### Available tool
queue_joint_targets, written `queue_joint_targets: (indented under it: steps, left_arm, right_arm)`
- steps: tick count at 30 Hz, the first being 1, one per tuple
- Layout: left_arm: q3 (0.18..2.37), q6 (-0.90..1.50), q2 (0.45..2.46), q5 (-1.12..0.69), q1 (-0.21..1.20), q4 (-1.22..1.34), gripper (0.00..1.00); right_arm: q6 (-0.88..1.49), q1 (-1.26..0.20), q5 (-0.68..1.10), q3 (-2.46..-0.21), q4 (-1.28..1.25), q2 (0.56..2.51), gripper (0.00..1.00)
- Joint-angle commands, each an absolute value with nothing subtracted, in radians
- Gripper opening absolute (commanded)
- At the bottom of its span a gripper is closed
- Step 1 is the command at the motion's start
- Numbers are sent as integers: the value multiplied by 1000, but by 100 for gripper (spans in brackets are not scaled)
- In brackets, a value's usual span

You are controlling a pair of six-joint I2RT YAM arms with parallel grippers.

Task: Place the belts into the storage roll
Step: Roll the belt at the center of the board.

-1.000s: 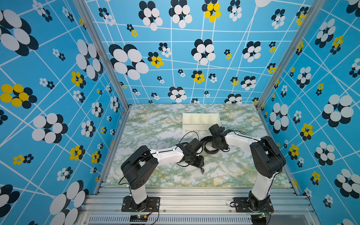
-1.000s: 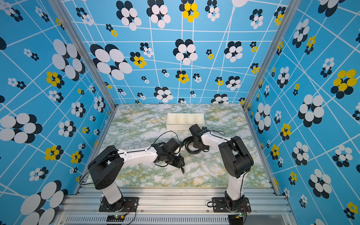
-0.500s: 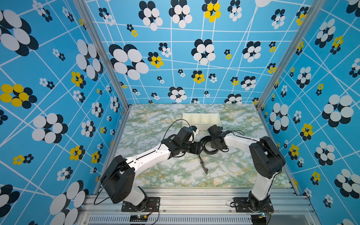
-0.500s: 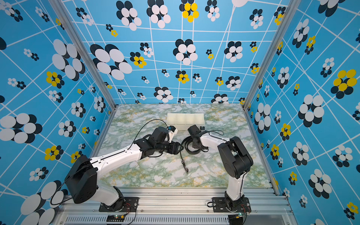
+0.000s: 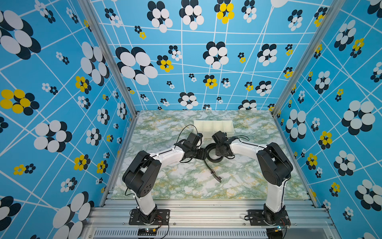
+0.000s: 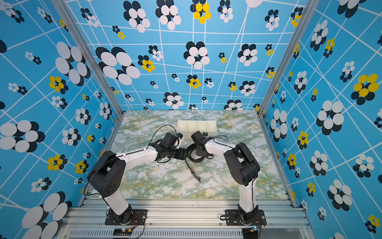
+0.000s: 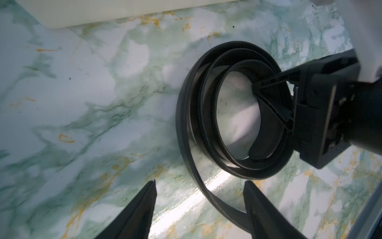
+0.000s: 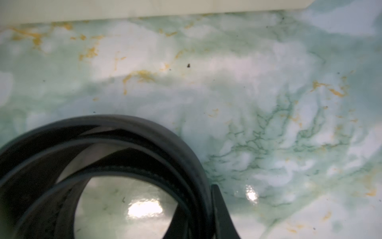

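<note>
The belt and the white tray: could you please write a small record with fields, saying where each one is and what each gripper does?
tray: at the back of the table, four compartments, nothing seen inside
belt: loosely coiled on the table, in front of the tray
buckle end: uncoiled, trailing toward the front edge
left gripper: open, holds nothing
right gripper: shut on the belt coil

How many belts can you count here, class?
1. The belt lies coiled on the table, buckle end trailing forward. None shows in the tray, though its front edge is partly hidden.
</note>
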State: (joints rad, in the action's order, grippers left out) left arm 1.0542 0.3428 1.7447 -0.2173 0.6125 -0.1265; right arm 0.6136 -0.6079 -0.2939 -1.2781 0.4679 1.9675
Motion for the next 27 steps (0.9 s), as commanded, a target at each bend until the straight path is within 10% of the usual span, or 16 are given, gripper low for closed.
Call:
queue_joint_targets:
  steps: [1,22,27]
  left_arm:
    - [1078,331,1769,-225,606,-95,71]
    - [1292,412,2022,-36,673,-322,67]
    - [1267,462,2040,0,675,-295,54]
  right_arm:
    - [649,-633,-201,-1262,502,2040,0]
    - [704,-644,-119,-1233,451,2001,0]
    - [711,-643,-96,-1207,427,1981,0]
